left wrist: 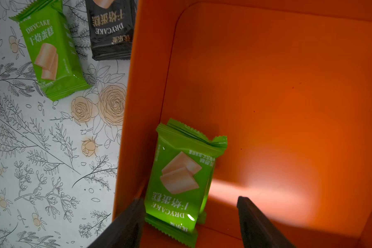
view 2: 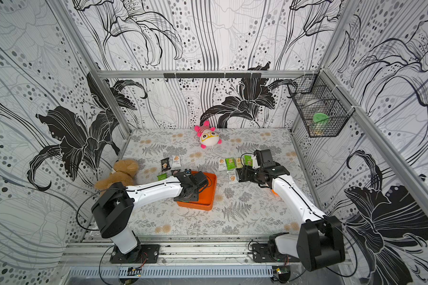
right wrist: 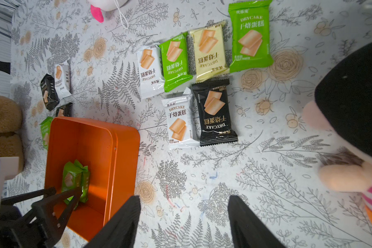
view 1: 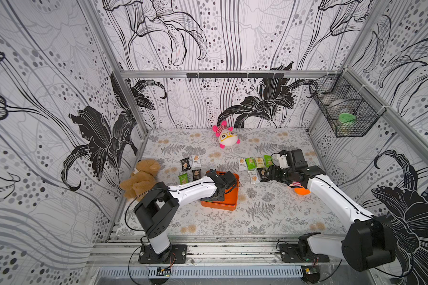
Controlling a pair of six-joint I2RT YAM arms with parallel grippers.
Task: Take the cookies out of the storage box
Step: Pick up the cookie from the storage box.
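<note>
1. Orange storage box (view 1: 220,206) sits mid-surface (view 1: 269,222); in both top views the left arm covers most of its inside.
2. Green cookies (left wrist: 180,178), seemingly two stacked, lie inside against the box's wall, near a corner.
3. Left claw (left wrist: 189,206) is released, its fingers astride them, one hard by the wall.
4. Right claw (right wrist: 184,198) is released above bare surface, with nothing between its fingers.
5. Ten more cookies lie outside: a left group (view 1: 196,161) of four near the brown bear (view 1: 141,177), and a right group (view 1: 250,163) of six.
6. A striped plush (right wrist: 352,128) crowds the right arm.

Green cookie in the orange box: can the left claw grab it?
Probably yes. The left claw is open right at the green cookie inside the box, with nothing between them.
</note>
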